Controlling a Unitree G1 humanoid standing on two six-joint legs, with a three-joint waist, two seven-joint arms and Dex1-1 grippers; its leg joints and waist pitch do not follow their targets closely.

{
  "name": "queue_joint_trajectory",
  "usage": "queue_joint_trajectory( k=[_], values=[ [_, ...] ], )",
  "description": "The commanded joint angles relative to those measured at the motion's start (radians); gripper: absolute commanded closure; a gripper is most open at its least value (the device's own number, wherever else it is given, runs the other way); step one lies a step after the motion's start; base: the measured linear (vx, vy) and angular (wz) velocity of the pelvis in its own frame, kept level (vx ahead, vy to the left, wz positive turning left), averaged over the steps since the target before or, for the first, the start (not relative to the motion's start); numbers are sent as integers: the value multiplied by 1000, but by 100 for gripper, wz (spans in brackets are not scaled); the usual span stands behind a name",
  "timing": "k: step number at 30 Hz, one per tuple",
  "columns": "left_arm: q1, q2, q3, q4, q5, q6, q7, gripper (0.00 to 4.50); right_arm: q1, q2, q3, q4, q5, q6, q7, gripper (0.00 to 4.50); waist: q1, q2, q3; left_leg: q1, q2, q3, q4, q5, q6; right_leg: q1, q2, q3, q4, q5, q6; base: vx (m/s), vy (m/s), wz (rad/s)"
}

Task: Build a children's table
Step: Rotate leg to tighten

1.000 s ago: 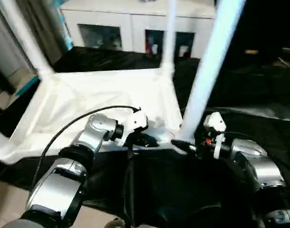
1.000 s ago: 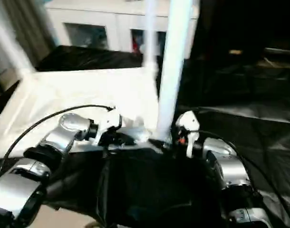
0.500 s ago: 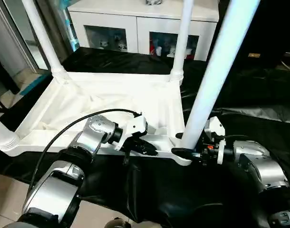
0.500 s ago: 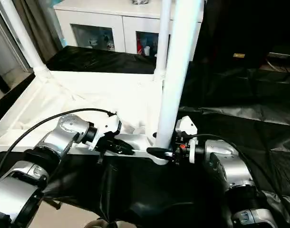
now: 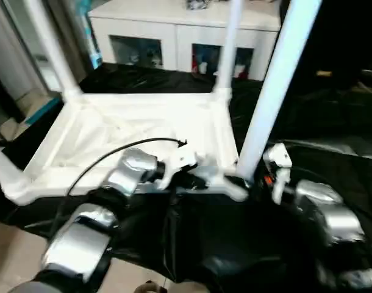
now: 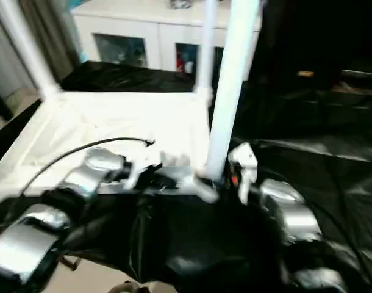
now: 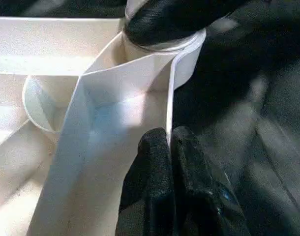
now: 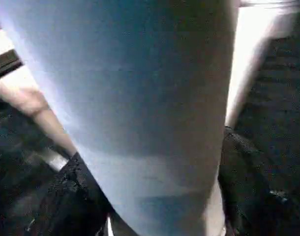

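Apparently seating the last leg in the upturned tabletop's near corner socket, the right gripper straddles its base, fingers clamped on it, while the left gripper, fingers together, pinches the rim; next, press it home.

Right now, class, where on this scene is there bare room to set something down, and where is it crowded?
Free: the black sheet right of the table, and the strip of it between the table and the cabinet. Crowded: the table's near right corner, where the left gripper pinches the rim and the right gripper straddles the leg.
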Motion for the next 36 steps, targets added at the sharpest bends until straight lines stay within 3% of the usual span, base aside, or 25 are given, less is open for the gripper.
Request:
queue_joint_trajectory(
  k=[1,3,4,5,6,7,8,9,11,14,17,21,22,23,26,27,29,30,33,35,36],
  values=[
    [-47,-35,45,27,4,27,213,450,18,70,58,47,-36,22,-61,194,-15,-9,-47,41,53,-40,-82,-433,-15,17,-77,37,-117,-572,-122,0,0,0],
    [-62,-64,48,47,5,26,266,450,0,110,49,72,-51,24,-149,194,-30,-12,-42,56,46,-44,-80,-505,-17,15,-76,22,-136,-640,-90,0,0,0],
    [-69,-77,48,55,7,23,279,450,-15,126,46,90,-66,25,-200,194,-34,-4,-40,61,46,-47,-79,-523,-21,12,-76,18,-140,-654,-84,0,0,0],
    [-74,-87,46,61,8,18,284,450,-29,137,46,107,-76,27,-231,194,-41,-5,-39,61,45,-49,-81,-541,-24,13,-72,13,-142,-660,-75,0,0,0],
    [-80,-98,43,67,10,13,285,450,-46,152,48,123,-81,25,-246,194,-49,-1,-43,58,47,-55,-86,-559,-27,24,-71,8,-140,-639,-62,0,0,0],
    [-80,-99,43,67,10,13,285,450,-47,153,48,125,-81,25,-246,194,-51,1,-44,54,50,-58,-93,-567,-27,29,-71,7,-136,-620,-63,0,0,0],
    [-84,-101,40,73,16,7,286,450,-54,160,53,127,-80,5,-226,194,-56,6,-43,58,53,-59,-98,-595,-31,25,-72,13,-138,-583,-73,0,0,0],
    [-85,-101,39,74,17,3,282,450,-54,162,54,121,-73,-1,-205,194,-59,4,-43,64,51,-56,-96,-604,-31,20,-73,13,-142,-578,-80,0,0,0],
    [-85,-95,35,77,19,-4,271,450,-56,163,54,109,-56,-6,-168,124,-63,3,-45,58,49,-56,-97,-589,-20,26,-75,16,-140,-547,-96,0,0,0],
    [-80,-79,28,77,18,-20,234,450,-57,145,69,91,-53,-17,-118,116,-57,-2,-51,39,54,-52,-104,-515,-2,37,-82,31,-123,-466,-134,0,0,0],
    [-68,-54,22,67,15,-51,157,450,-50,99,101,62,-54,-33,-17,96,-52,-4,-52,36,54,-44,-102,-473,13,38,-82,35,-118,-425,-157,0,0,0],
    [-44,-17,16,35,-3,-75,25,450,-28,27,127,5,-19,-33,138,96,-35,-10,-57,26,57,-32,-95,-368,54,50,-82,40,-104,-343,-189,0,0,0],
    [-36,-6,13,24,-8,-83,-12,450,-23,8,126,-8,-9,-32,172,96,-32,-9,-59,24,59,-29,-93,-335,65,47,-83,43,-99,-315,-204,0,0,0],
    [-27,6,11,10,-16,-83,-55,450,-18,-12,123,-22,5,-27,209,96,-30,-17,-61,22,59,-28,-91,-318,71,50,-84,43,-97,-300,-210,0,0,0],
    [15,61,-14,-52,-43,-89,-245,450,-6,-81,101,-65,47,-5,337,96,-14,-22,-72,12,57,-22,-73,-205,119,53,-82,45,-70,-174,-248,63,-47,1],
    [19,67,-16,-60,-47,-84,-264,450,-5,-89,100,-69,50,-5,349,96,-9,-20,-74,13,58,-21,-70,-186,127,49,-82,46,-65,-146,-256,0,0,0],
    [26,83,-18,-73,-57,-60,-320,450,1,-113,100,-82,60,-3,393,96,-4,-20,-83,8,57,-20,-59,-108,152,49,-77,46,-42,-16,-286,32,-24,1],
    [30,93,-20,-79,-59,-46,-349,450,4,-127,102,-89,63,-6,416,96,8,-21,-90,6,55,-16,-44,-25,196,40,-74,46,-24,118,-311,0,0,0],
    [37,123,-28,-92,-60,-27,-408,450,13,-173,109,-111,81,20,489,96,24,-19,-87,1,56,-17,-37,-34,216,35,-74,45,-19,104,-310,0,0,0],
    [40,129,-29,-97,-62,-24,-419,450,13,-184,108,-113,85,28,503,96,30,-16,-83,-2,59,-19,-40,-65,202,33,-73,42,-27,23,-294,0,0,0],
    [44,134,-28,-108,-65,-18,-429,450,13,-190,106,-115,88,36,516,96,32,-16,-77,2,61,-20,-46,-118,175,30,-74,42,-39,-67,-281,0,0,0]
  ],
)
